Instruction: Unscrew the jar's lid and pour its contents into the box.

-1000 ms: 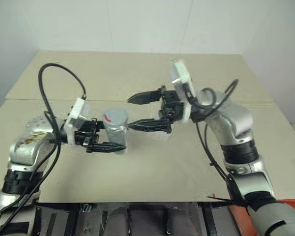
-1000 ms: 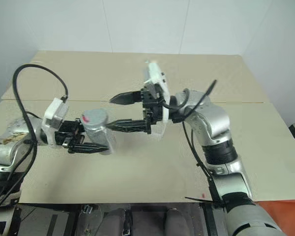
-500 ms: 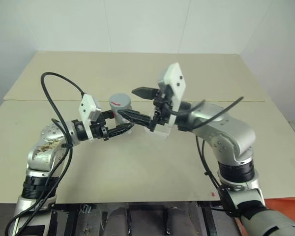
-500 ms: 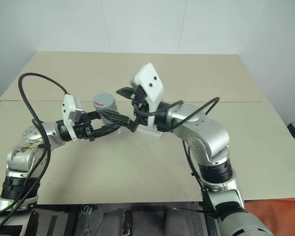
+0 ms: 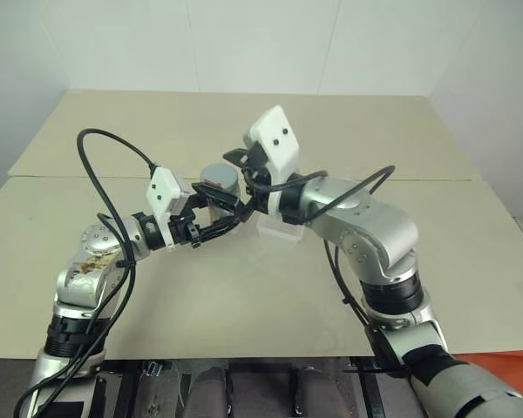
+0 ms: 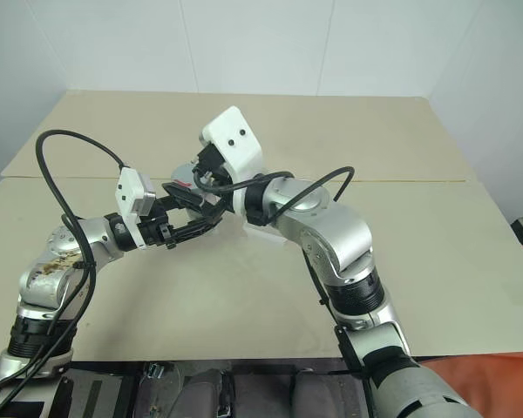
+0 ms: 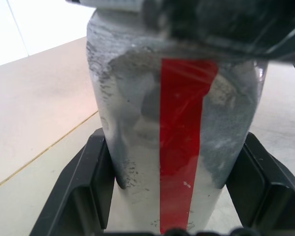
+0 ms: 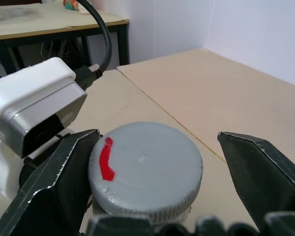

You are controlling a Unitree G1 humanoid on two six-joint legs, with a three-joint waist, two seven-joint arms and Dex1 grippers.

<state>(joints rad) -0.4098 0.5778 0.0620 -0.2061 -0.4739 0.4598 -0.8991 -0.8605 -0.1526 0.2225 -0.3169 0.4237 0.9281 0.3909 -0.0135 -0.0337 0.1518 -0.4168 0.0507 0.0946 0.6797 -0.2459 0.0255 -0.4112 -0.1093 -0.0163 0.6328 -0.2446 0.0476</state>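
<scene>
Above the middle of the tan table (image 5: 244, 305), held clear of its surface, the jar (image 7: 177, 147) stands upright in the left gripper (image 5: 211, 218), whose two black fingers (image 7: 83, 191) are clamped on its lower body from either side. The jar is a silvery cylinder with a red stripe running down its side, and the grey lid (image 8: 145, 169) with its small curved red mark is on top of it, so nothing of what is inside can be seen. The right gripper (image 6: 192, 185) reaches in from the right at lid height with its fingers (image 8: 258, 172) spread wide apart, one on each side of the lid; one finger lies right against the lid's rim, while the other stands apart from it with a gap between. Just to the right of the jar and below the right wrist, the box (image 5: 277, 228) of clear plastic rests on the table; whether anything lies in it cannot be made out, and the right arm covers part of it. In the head views the jar's body is largely hidden behind the two grippers and the white camera housing (image 5: 277, 150) on the right wrist, with only a part of the lid showing. In the left wrist view the jar's base is cut off at the picture's edge, and the right gripper is a dark blur across its top.
</scene>
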